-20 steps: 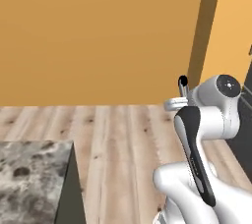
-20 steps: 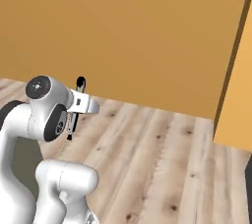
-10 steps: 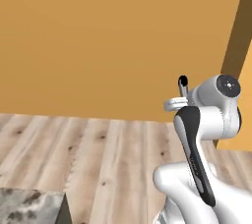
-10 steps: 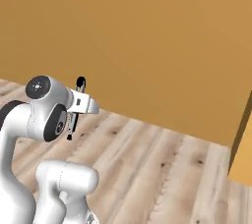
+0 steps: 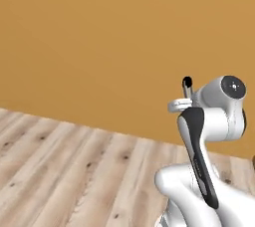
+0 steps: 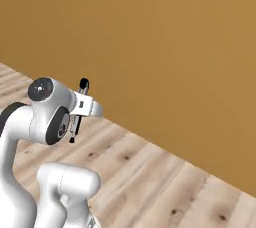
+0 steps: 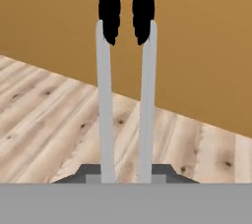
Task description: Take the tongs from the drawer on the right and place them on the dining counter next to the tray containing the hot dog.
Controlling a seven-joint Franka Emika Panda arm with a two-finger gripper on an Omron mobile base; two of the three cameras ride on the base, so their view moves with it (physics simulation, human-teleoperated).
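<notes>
Tongs (image 7: 125,75) are in the grip of the robot: in the hand view their two silver arms rise from between the finger tips of the gripper (image 7: 126,178) and end in two black tips far ahead of it. The fingers stand close together, clamped on the tongs partway along, and the arms of the tongs are nearly parallel. In the left base view the black tip of the tongs (image 5: 187,84) stands above the hand, pointing up, and the right base view shows the same (image 6: 83,86). Ahead of the gripper is an orange wall (image 5: 99,47), and below it a wooden floor (image 5: 64,171).

I judge that the first part of the task is done, because the tongs are out of the drawer and held. What is left is to reach the dining counter, find the blue tray with the hot dog, and lay the tongs beside it.
</notes>
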